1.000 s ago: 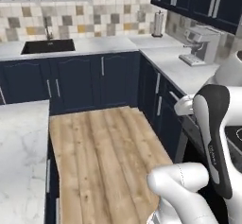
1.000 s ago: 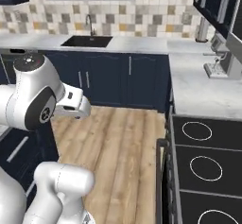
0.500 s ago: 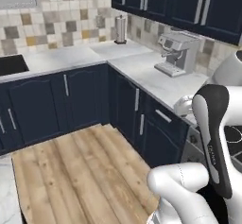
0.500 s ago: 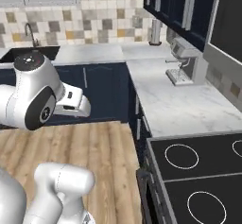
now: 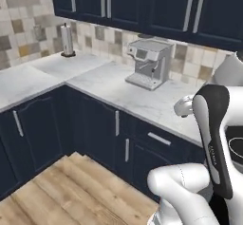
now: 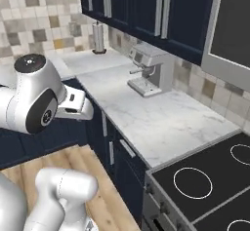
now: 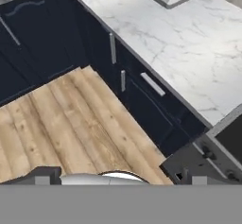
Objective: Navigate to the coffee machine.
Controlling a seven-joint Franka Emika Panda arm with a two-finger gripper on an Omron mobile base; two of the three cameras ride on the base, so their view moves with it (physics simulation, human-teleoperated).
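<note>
Since the earlier frames the whole scene has shifted in both base views, so the base has driven and turned toward the corner run of cabinets; the sink seen a second ago has left the frame and the coffee machine (image 5: pixel 148 63) now sits larger and nearer the middle of the left base view. Dark navy upper cabinets (image 5: pixel 156 5) line the wall above a patchwork tile backsplash (image 6: pixel 44 25). The white marble desk (image 5: pixel 128 93) runs along navy lower cabinets (image 5: pixel 102 131) with metal handles, over a wood-plank floor (image 7: pixel 61 124). A black cooktop (image 6: pixel 205 181) with white ring markings adjoins the desk at the right of the right base view. The coffee machine stands on the desk against the backsplash, between the cooktop and the corner, its drip-tray base facing outward. A paper towel holder (image 5: pixel 67 40) stands upright on the desk near the corner, well apart from the machine. The jaws are spread.
</note>
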